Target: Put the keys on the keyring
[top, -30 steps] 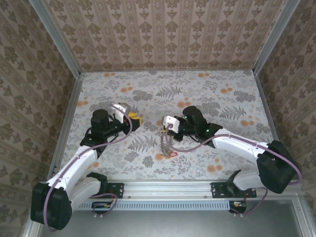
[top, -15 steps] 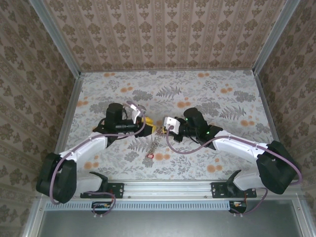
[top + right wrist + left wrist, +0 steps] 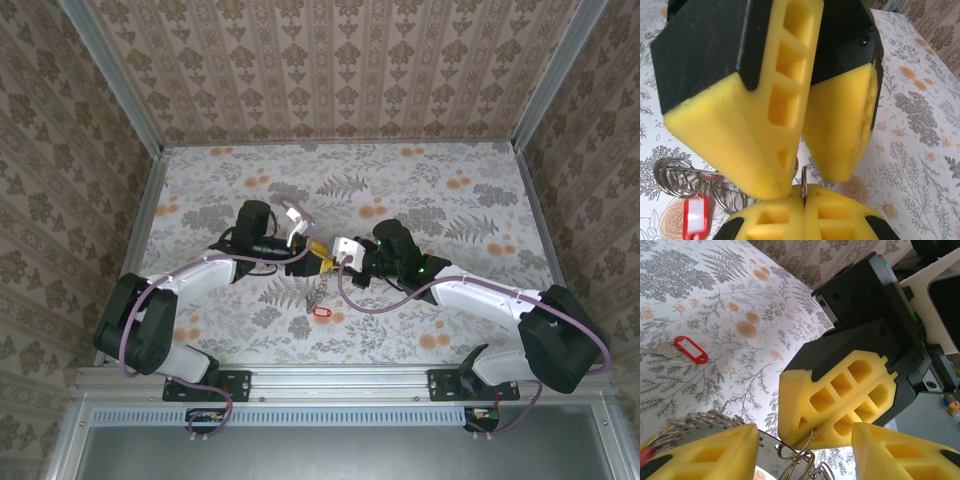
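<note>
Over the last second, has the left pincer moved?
Yes. The left pincer has swung rightward, away from the left rail, and now meets the right pincer, which grips the keyring, mid-table.

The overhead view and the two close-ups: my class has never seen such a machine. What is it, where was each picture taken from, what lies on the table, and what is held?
It is two robot arms bolted at the near edge of a patterned table. The wide picture comes from a fixed camera above them; each close-up comes from a camera on one wrist, so the yellow padded fingers loom large. The right hand is shut on the thin wire keyring; the left hand, open, meets it. A red-tagged key lies on the table.
</note>
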